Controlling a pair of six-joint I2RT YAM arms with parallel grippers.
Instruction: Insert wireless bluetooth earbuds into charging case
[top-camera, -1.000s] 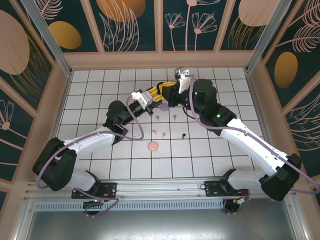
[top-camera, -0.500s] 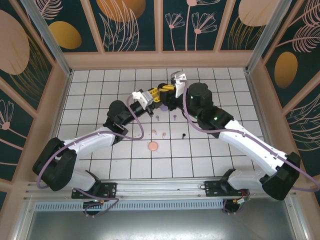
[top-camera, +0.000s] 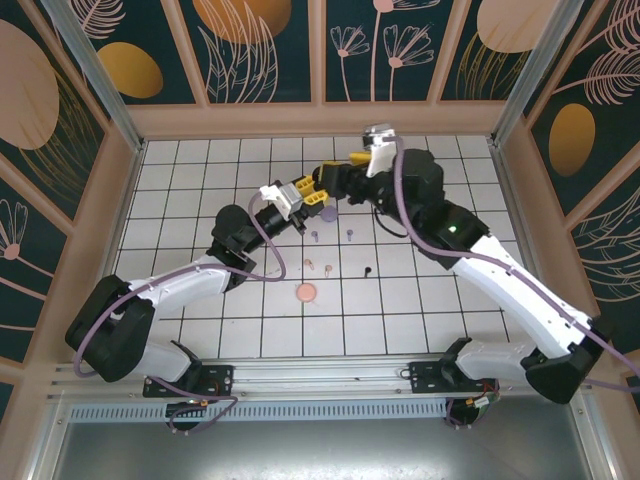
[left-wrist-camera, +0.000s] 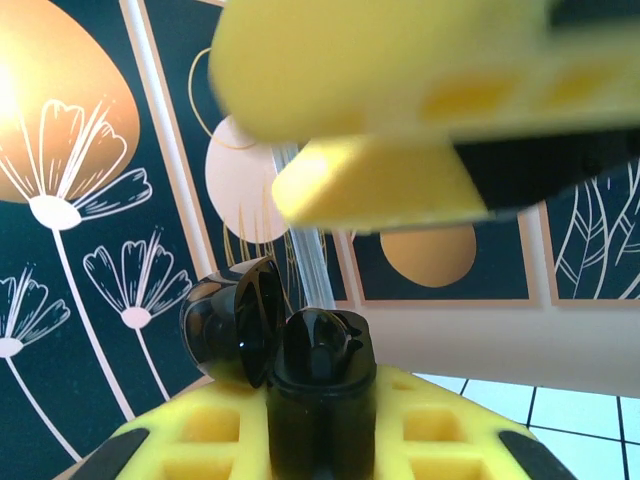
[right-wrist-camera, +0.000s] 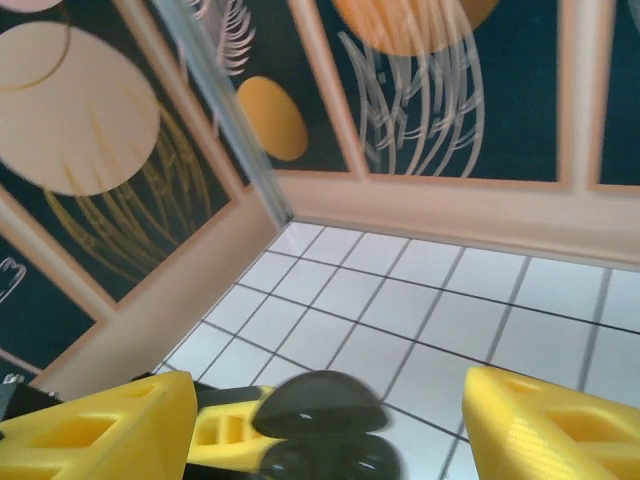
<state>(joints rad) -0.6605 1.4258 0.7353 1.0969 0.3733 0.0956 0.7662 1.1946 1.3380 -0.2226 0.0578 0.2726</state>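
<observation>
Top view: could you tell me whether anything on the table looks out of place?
Loose on the tiles lie the lilac earbuds, pink earbuds and one black earbud, outside any case. The black case, lid open, sits in the left claw.

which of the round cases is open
The black round case, lid flipped up, gripped in the left hand; the pale pink disc case lies flat and closed.

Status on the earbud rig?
Left gripper shut on open black case. Right gripper open beside it. One black earbud loose on tiles. No obstruction seen.
</observation>
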